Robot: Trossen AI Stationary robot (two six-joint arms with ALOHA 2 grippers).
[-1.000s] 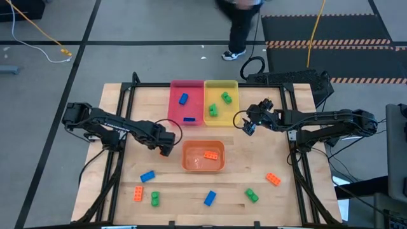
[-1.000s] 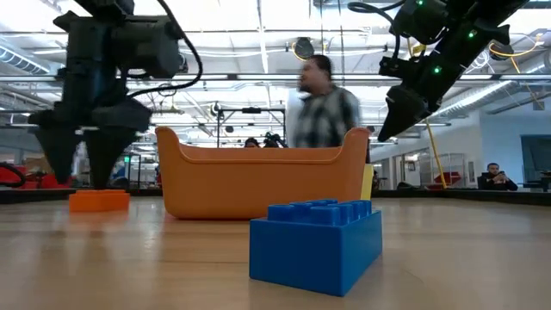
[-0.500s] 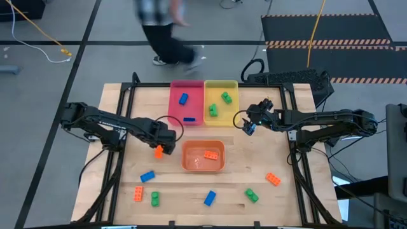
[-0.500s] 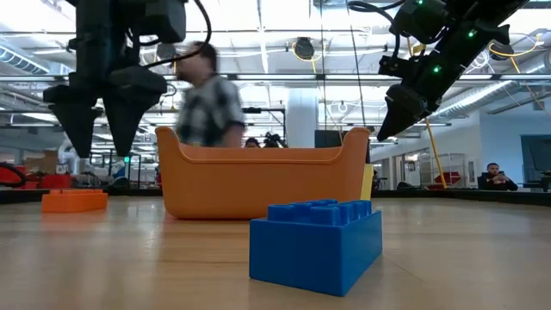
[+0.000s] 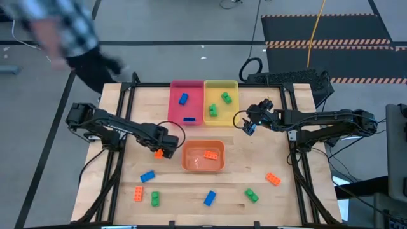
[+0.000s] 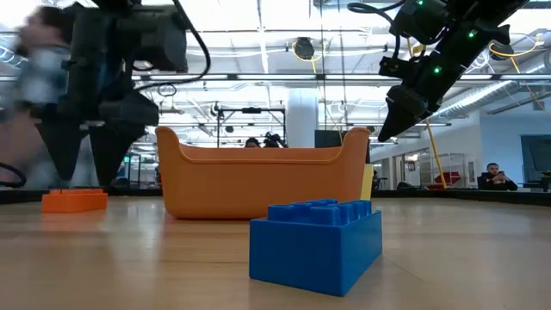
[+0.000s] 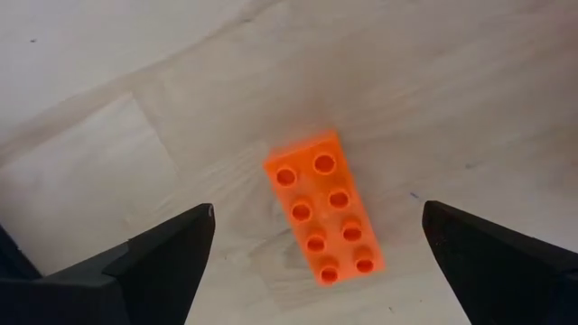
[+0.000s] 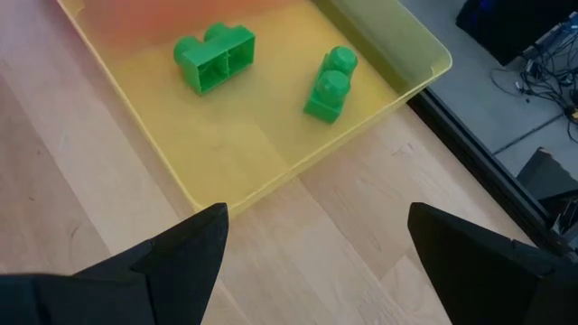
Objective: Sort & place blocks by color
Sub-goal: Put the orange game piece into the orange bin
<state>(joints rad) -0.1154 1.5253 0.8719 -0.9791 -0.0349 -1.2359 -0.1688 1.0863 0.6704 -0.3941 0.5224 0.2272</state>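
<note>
Left gripper (image 5: 160, 151) sits low over the light wooden table (image 5: 114, 114), just off the left wall of the orange translucent plastic tray (image 5: 203, 156). Its fingers (image 7: 153, 262) are spread wide and hold nothing; the flat orange eight-stud brick (image 7: 325, 207) lies on the wood between them, clear of both tips, with bare board on every side. In the low view this brick (image 6: 74, 201) rests flat beside the tray wall, a visible gap between the two.

Right gripper (image 5: 248, 124) hovers raised beside the right edge of the yellow translucent plastic tray (image 5: 220, 84), fingers (image 8: 144, 262) parted wide, empty. The wrist view shows the tray's near corner and rim, with open wood between the rim and the fingertips.

Block positions:
- Orange tray: one orange brick (image 5: 210, 154) inside.
- Pink translucent plastic tray (image 5: 186, 84): two blue bricks (image 5: 184, 98).
- Yellow tray: two green bricks (image 8: 215, 58).
- Loose along the front strip of the table: a blue brick (image 5: 147, 176), an orange brick (image 5: 138, 194), a green brick (image 5: 154, 200), a second blue brick (image 5: 210, 198), a second green brick (image 5: 252, 195) and an orange brick at right (image 5: 273, 179). All are well apart from each other; the lowest ones lie near the front edge.

Pink and yellow trays touch side by side at the back edge. A blurred person (image 5: 60, 32) is beyond the table's back left corner.
</note>
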